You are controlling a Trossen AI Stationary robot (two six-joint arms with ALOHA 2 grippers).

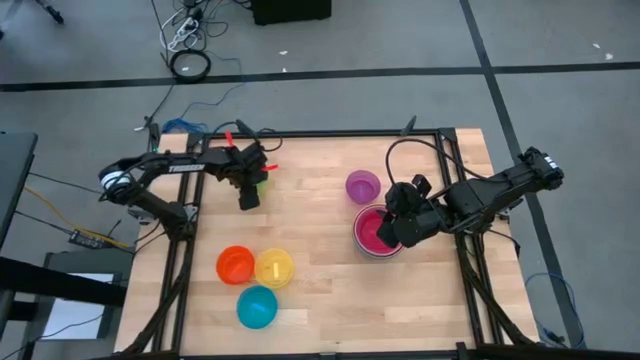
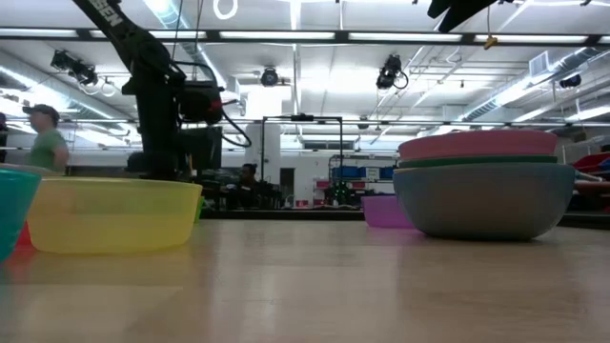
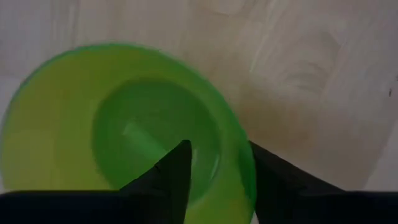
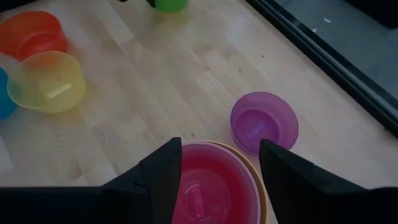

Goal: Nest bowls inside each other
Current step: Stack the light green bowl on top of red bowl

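A green bowl [image 3: 118, 143] stands on its base at the far left of the table [image 1: 320, 300]. My left gripper [image 3: 217, 152] points down at it, closing. One finger [image 3: 177, 165] is inside the bowl and the other [image 3: 267, 168] outside, with the rim [image 3: 244, 163] between them. In the high view this gripper [image 1: 250, 195] hides most of the green bowl [image 1: 263, 183]. At the right stands a stack of nested bowls [image 1: 378, 235] with a magenta bowl [image 4: 208, 183] on top. My right gripper [image 4: 217, 168] hangs open above it. A purple bowl [image 1: 362, 186] stands just beyond the stack.
Orange [image 1: 235, 264], yellow [image 1: 274, 268] and cyan [image 1: 257, 306] bowls stand apart in a cluster at the near left. Bare wood lies in the middle of the table. A black frame [image 1: 455, 200] borders the table's sides. A person [image 2: 43, 138] stands in the room behind.
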